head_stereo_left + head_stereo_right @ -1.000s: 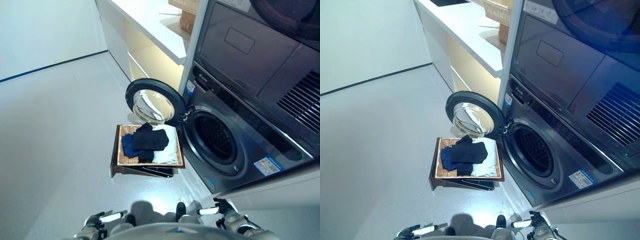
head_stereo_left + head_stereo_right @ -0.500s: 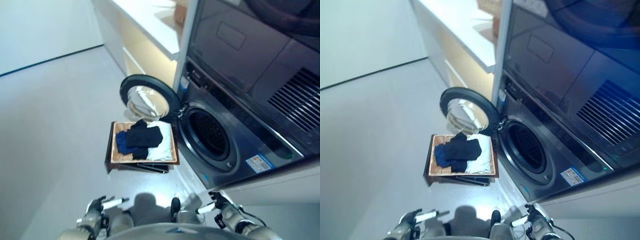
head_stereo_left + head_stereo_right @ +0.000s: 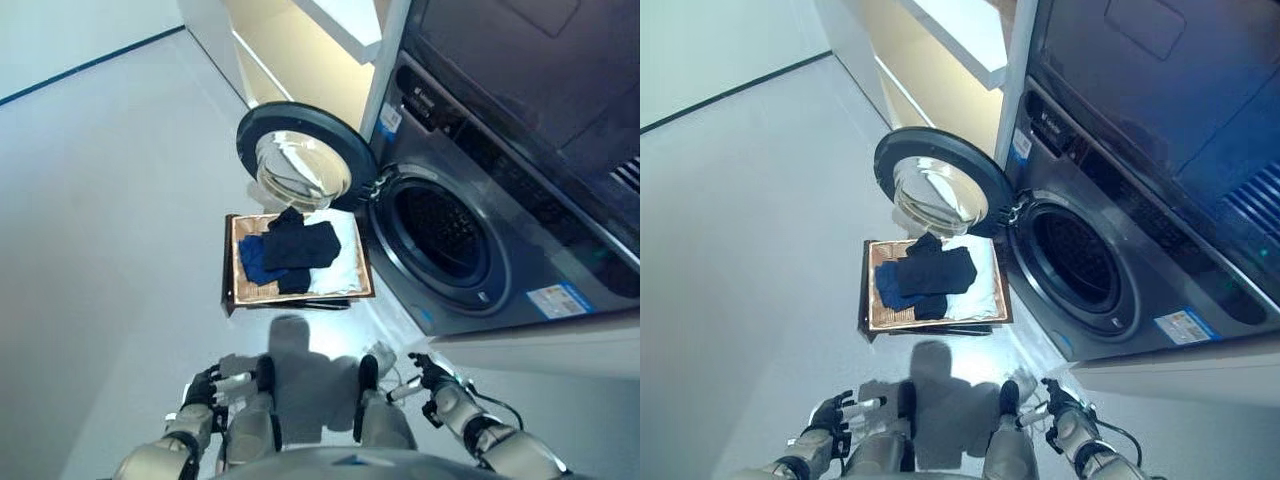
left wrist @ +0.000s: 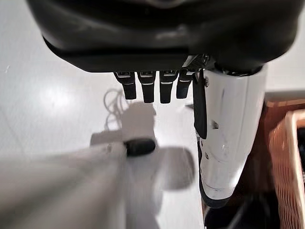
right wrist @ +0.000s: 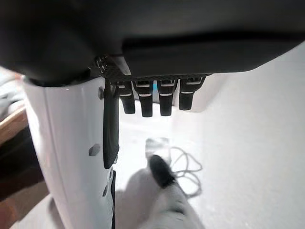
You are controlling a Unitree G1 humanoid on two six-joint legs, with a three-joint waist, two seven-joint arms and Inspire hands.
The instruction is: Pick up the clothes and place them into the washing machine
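Note:
A wicker basket (image 3: 237,272) stands on a dark brown stand in front of the washing machine (image 3: 470,290). In it lie a dark garment (image 3: 300,245) on top, a blue one (image 3: 256,268) and a white one (image 3: 342,268). The machine's round door (image 3: 300,165) stands open behind the basket, and the drum opening (image 3: 445,235) is dark. My left hand (image 3: 205,390) and right hand (image 3: 435,380) hang low near my body, well short of the basket. Both are open and hold nothing: the left wrist view shows the fingers (image 4: 147,88) straight, and the right wrist view shows its fingers (image 5: 162,102) the same. The basket's edge (image 4: 286,162) shows beside the left thumb.
A second appliance (image 3: 530,70) sits stacked above the washer. A white counter with lit shelves (image 3: 320,50) runs along the wall behind the open door. Pale grey floor (image 3: 110,200) spreads to the left of the basket.
The camera has tilted down and come nearer, so the whole picture has shifted. Both hands now show higher in the eye views. The clothes lie as before.

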